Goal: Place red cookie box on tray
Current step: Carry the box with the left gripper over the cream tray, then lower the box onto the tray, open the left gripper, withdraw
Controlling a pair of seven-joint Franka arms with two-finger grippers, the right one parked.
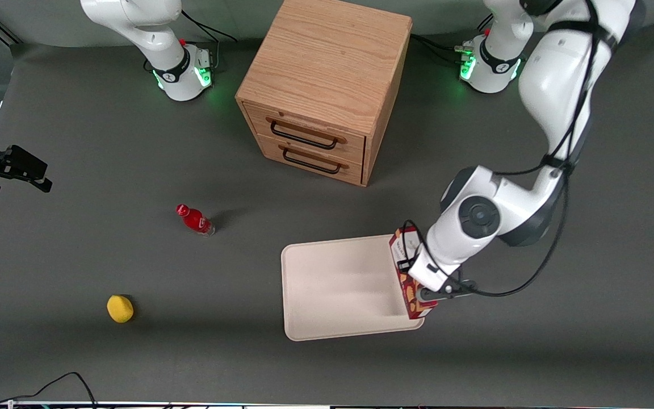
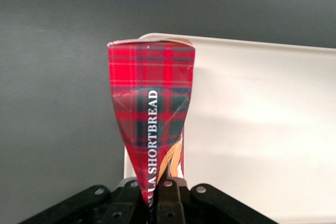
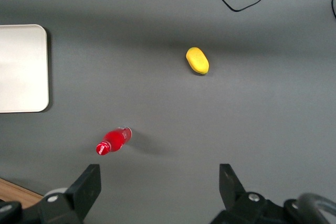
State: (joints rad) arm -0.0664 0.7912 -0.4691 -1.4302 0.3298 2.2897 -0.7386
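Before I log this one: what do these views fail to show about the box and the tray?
- Whether the dark-red plaid cookie box touches the flat cream-white tray: front view, the arm covers it; left wrist view, its lower end is out of sight.
- The claw is shut on the box; its base is cut off by the frame edge.

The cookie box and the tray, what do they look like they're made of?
The red cookie box, pinched in the gripper over the tray's edge, looks like thin printed cardboard: tartan print, creased, dented panel. The tray seems matte cream plastic, with moulded rounded corners, though that's uncertain.
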